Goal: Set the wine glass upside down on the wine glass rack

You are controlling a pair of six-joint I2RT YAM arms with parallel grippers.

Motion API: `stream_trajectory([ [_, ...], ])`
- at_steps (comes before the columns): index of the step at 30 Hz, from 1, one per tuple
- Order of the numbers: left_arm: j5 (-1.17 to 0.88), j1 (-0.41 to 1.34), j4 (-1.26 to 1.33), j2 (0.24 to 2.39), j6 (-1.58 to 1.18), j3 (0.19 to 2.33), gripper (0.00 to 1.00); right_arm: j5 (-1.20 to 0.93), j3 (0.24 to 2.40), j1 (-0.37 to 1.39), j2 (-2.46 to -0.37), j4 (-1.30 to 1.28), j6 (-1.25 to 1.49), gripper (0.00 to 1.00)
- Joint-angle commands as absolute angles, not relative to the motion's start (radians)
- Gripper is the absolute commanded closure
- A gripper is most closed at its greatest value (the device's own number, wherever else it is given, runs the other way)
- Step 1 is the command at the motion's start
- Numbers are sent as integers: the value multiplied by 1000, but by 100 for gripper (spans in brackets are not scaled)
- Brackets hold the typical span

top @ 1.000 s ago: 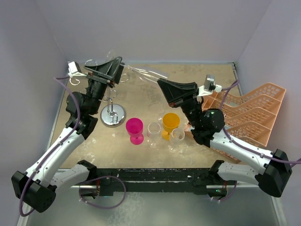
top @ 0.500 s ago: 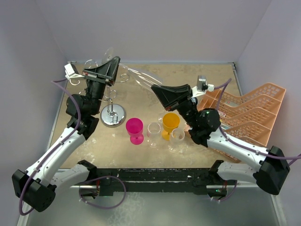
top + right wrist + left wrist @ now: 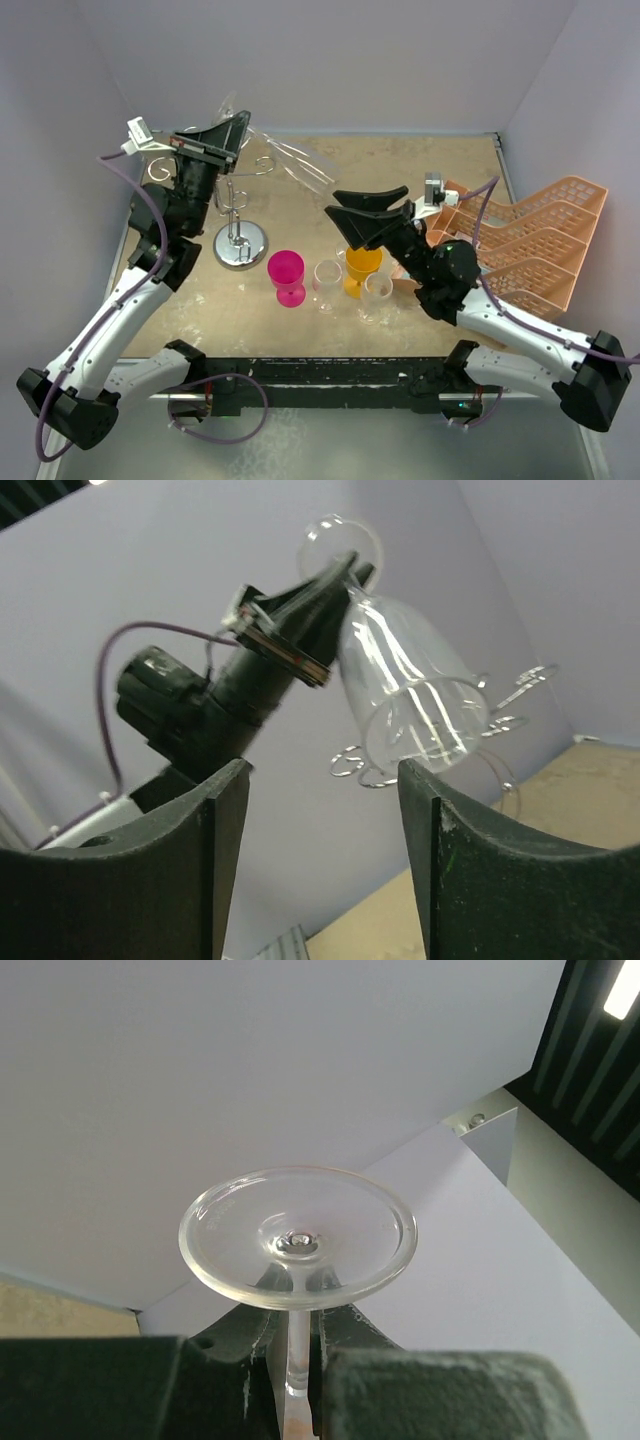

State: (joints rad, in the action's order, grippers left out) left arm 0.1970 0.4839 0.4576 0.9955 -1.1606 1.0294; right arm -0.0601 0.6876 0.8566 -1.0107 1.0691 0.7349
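Nearest the arm bases, four stemmed cups stand close together on the sandy counter (image 3: 240, 310): a magenta cup (image 3: 288, 272), a clear glass (image 3: 327, 280), an orange cup (image 3: 362, 260) and a second clear glass (image 3: 377, 290). Above the orange cup hangs the right pincer (image 3: 355, 207), its jaws spread and holding nothing. To its right, a peach crate (image 3: 530, 240) rests at the counter's right edge. Farther back on the left stands the wine glass rack (image 3: 241, 246), its round base on the counter and its scroll arms on top. Above those arms the left pincer (image 3: 232, 128) pinches the stem of the wine glass (image 3: 300, 165), with the foot towards the far wall and the bowl tilted down and rightwards. Contact between bowl and scrolls cannot be determined.
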Motion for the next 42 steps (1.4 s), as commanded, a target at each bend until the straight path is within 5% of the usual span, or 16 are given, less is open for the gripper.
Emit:
stream_trajectory([
  [1, 169, 479, 283, 992, -990, 1188, 100, 95, 696, 859, -929, 885, 648, 35],
  [10, 122, 479, 154, 963, -824, 1251, 100, 236, 772, 859, -858, 711, 520, 26],
  [19, -159, 479, 95, 970, -675, 1284, 100, -172, 1093, 859, -1055, 481, 242, 25],
  [42, -441, 479, 62, 926, -518, 1232, 100, -328, 1309, 859, -1301, 434, 330, 45],
])
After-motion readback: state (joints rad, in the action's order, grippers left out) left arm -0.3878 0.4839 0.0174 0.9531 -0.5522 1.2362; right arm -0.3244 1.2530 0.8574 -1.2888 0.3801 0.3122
